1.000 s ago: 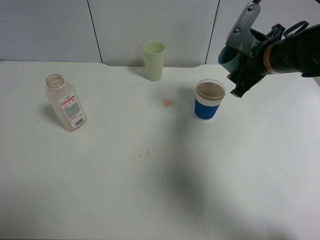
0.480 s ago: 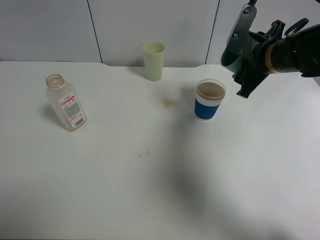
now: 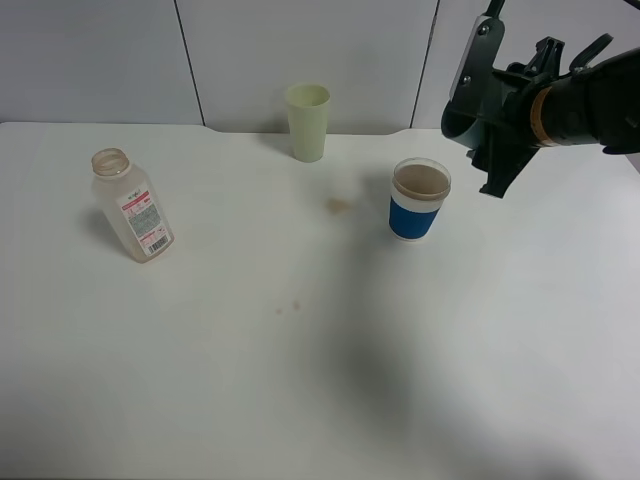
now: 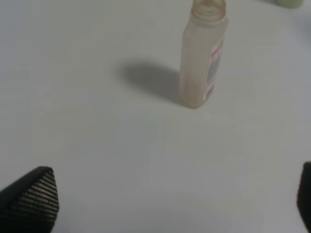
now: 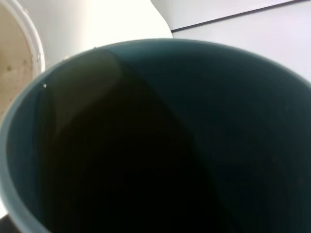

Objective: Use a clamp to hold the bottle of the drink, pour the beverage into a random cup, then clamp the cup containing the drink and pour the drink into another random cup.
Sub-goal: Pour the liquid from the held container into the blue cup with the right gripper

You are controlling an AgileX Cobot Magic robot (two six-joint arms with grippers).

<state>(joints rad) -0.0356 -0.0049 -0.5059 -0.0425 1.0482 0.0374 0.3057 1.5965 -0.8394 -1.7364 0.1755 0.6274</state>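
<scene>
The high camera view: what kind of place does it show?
Probably a robot test bench, not a kitchen: a plain white table, plain grey wall panels, and a black robot arm holding a teal cup.

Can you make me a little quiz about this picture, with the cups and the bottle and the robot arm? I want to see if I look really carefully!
1. True or false: the bottle is lying on its side.
2. Pick one: which cup does the right end effector hold up in the air? A) the teal tumbler B) the pale yellow-green cup C) no cup at all
3. Fill the gap: the blue-banded cup holds a drink that is ___ in colour.

Key: 1 false, it stands upright on the table. 2 A. 3 brown.
</scene>
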